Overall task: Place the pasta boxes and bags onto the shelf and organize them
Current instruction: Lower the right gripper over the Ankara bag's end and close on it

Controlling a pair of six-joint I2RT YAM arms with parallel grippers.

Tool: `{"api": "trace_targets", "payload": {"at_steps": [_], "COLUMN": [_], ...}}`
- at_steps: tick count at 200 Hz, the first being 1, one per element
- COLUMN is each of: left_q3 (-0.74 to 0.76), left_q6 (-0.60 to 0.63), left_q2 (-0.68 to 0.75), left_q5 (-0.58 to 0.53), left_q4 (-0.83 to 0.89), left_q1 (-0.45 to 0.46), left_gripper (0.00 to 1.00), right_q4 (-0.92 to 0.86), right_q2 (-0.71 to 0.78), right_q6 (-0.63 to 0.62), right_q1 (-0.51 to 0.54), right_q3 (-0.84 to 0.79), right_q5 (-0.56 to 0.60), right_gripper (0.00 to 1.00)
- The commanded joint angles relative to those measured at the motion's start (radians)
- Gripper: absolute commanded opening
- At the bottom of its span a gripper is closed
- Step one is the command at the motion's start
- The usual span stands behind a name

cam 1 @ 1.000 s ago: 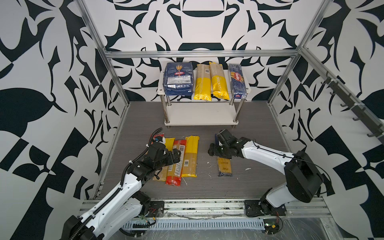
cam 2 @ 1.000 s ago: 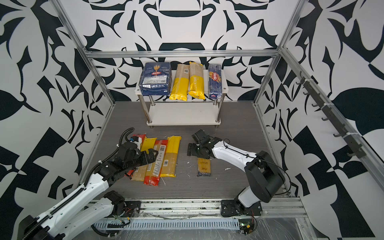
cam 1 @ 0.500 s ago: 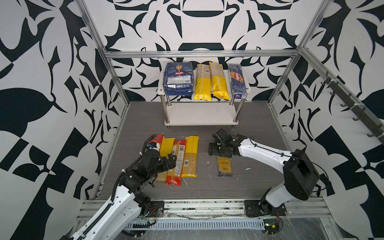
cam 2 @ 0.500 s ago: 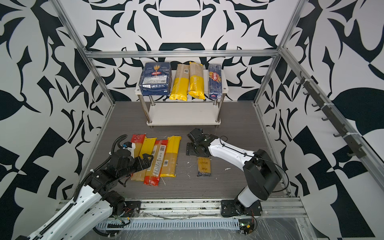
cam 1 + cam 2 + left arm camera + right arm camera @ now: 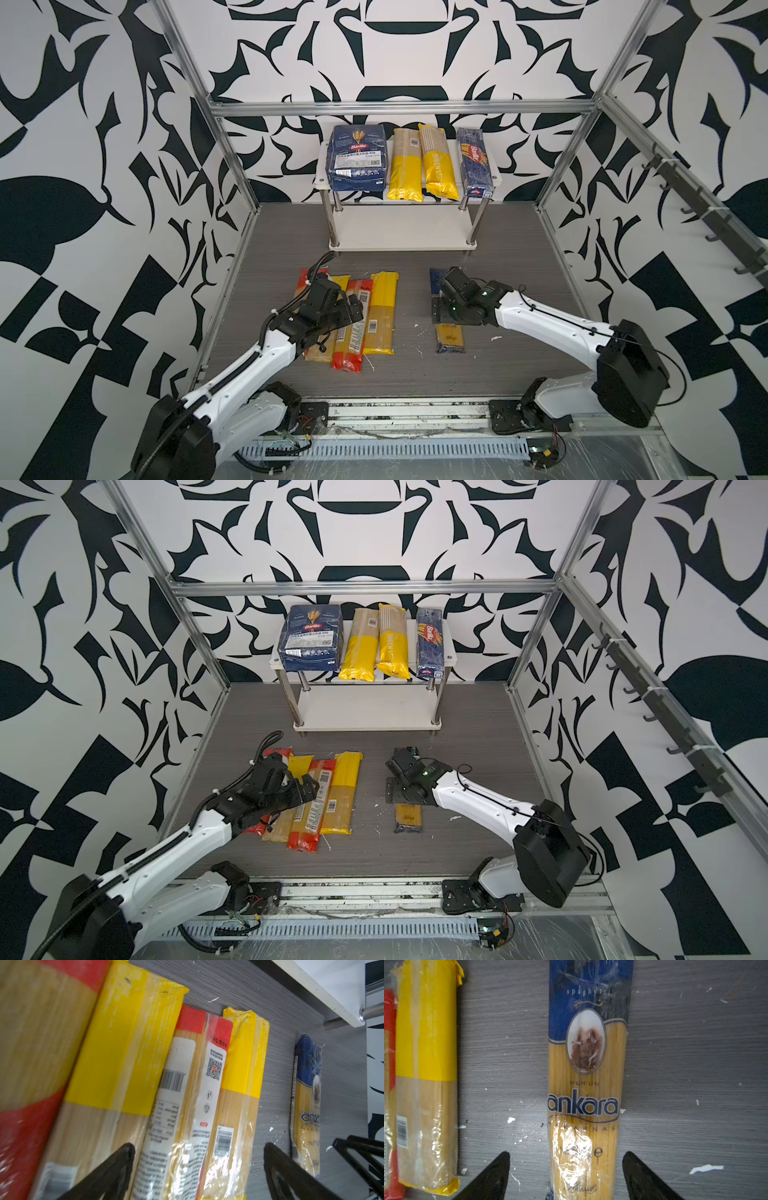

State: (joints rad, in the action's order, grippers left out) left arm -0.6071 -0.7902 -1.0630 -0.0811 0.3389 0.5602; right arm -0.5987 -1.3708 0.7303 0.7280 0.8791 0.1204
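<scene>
While our right gripper [image 5: 566, 1154] hung over the slim blue-topped "ankara" plastic spaghetti bag [image 5: 587, 1084], its jaws stood wide apart, one on each side of it. This bag lay right of centre in both top views. Our left gripper [image 5: 199, 1145], jaws also apart, hung above the red-and-clear plastic spaghetti bag [image 5: 187, 1095], left of centre. The white two-tier shelf [image 5: 399, 239] stood at upper centre.

place: robot lab cell | cue: aluminium frame [image 5: 399, 109], patterned walls [image 5: 83, 137]
</scene>
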Motion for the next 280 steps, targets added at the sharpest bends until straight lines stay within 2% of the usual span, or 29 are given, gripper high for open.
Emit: {"api": "trace_targets", "payload": {"at_steps": [1,24,38,76,133,171,221,248,280], "left_q3": [-0.08,-0.18,-0.242,-0.368,-0.43,-0.376,-0.232,-0.163,-0.105], "left_q6": [-0.032,-0.022,-0.017,-0.001,0.025,0.034,0.029,0.025,0.019], "left_q2": [-0.096,-0.203,-0.298,-0.426,-0.501,-0.433,-0.222,-0.067,0.033], "left_q5": [0.002,-0.035,-0.045,-0.069,-0.051,-0.066,-0.142,-0.204,-0.229], "left_q4": [-0.081,-0.08,-0.076,-0.074,-0.088,-0.08,0.001,0.047,0.062], "left_q1": [0.045,0.123,0.16,0.24,0.257,0.257,0.257,0.257,0.254], "left_gripper": [1.0,1.0,1.0,1.0,1.0,1.0,0.99,1.0,0.99], "right_q4": [-0.012,-0.032,-0.019,-0.009,0.032,0.175,0.313,0.316,0.304], "right_q2": [0.065,0.119,0.152,0.2,0.31,0.344,0.203,0.11,0.031], "right_q6": [-0.022,-0.03,-0.032,-0.03,0.049,0.084,0.098,0.101,0.12], "right_q1": [0.003,0.0,-0.005,-0.028,-0.03,-0.029,-0.029,-0.02,0.011], "right_q3": [-0.045,-0.085,-0.12,-0.182,-0.305,-0.383,-0.368,-0.335,-0.322], "right_q5": [0.023,0.05,0.036,-0.003,-0.072,-0.145,-0.169,-0.148,-0.111], "right_gripper": [0.88,0.88,0.89,0.89,0.9,0.92,0.92,0.92,0.91]}}
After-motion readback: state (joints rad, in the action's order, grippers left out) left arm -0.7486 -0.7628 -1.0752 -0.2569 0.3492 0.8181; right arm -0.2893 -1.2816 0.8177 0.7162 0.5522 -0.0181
